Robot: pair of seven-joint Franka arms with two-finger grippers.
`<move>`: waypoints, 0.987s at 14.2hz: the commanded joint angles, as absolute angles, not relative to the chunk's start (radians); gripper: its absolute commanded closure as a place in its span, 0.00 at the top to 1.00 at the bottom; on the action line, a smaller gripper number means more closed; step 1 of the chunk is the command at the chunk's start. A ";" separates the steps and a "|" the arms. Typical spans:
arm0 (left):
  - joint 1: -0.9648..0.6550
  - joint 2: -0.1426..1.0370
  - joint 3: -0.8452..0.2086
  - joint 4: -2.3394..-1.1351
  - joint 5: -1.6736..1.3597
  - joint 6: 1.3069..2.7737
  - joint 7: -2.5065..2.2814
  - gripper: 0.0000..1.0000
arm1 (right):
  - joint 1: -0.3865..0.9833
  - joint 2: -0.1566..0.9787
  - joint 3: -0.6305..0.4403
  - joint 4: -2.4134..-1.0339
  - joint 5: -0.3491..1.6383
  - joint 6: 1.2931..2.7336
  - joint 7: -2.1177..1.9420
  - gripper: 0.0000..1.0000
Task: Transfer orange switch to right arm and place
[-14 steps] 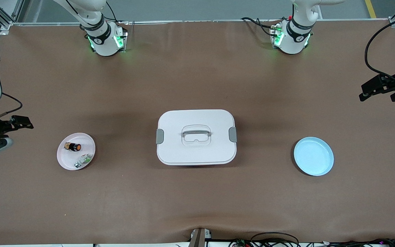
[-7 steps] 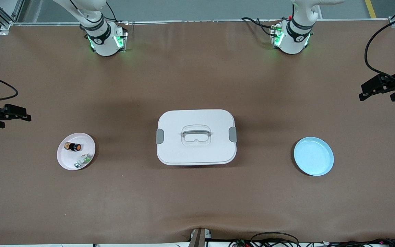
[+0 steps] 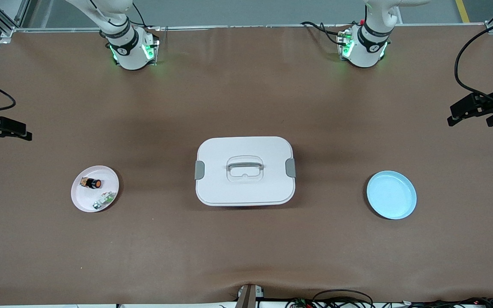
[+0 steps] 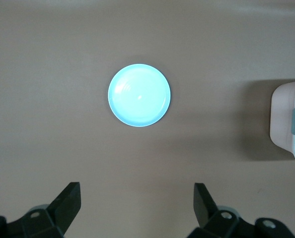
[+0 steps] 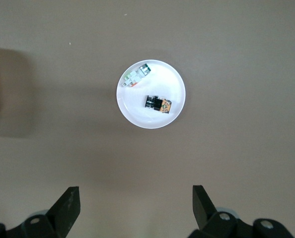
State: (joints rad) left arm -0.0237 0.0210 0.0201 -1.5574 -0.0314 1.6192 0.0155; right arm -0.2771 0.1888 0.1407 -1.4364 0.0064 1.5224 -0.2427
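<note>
While the orange switch (image 3: 92,183) lies on its side in the pink plate (image 3: 79,201) at the right arm's end of the table, nothing has hold of it any more, and the whole transfer looks done. Just beside it in the same plate, nearer to the front camera, sits a small green-and-white part (image 3: 104,199). The right gripper (image 3: 10,129) hangs high above the table edge at that end, its fingers spread wide and empty; its wrist camera looks straight down on the plate. The white lidded box (image 3: 245,170) with grey latches stands mid-table, between the pink plate and the empty light blue plate (image 3: 391,195). The left gripper (image 3: 471,112) hovers over its own end of the table, jaws likewise apart and holding nothing — well apart from the switch. The risks from here are judged as these: the switch is tiny and the two parts lie close, so descending fingers could nudge or pinch the green-and-white part instead, or tip the shallow plate — and a small, blocky part could slip at the handover.
</note>
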 commanded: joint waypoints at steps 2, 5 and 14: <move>-0.023 0.026 0.017 -1.540 -0.041 1.603 0.003 1.00 | -0.301 0.179 0.143 -1.347 0.029 1.418 -0.230 1.00; -0.025 0.026 0.017 -1.540 -0.035 1.605 0.002 1.00 | -0.293 0.172 0.152 -1.341 0.028 1.393 -0.222 1.00; -0.025 0.028 0.018 -1.540 -0.035 1.612 -0.011 1.00 | -0.230 0.135 0.155 -1.341 0.020 1.338 -0.103 1.00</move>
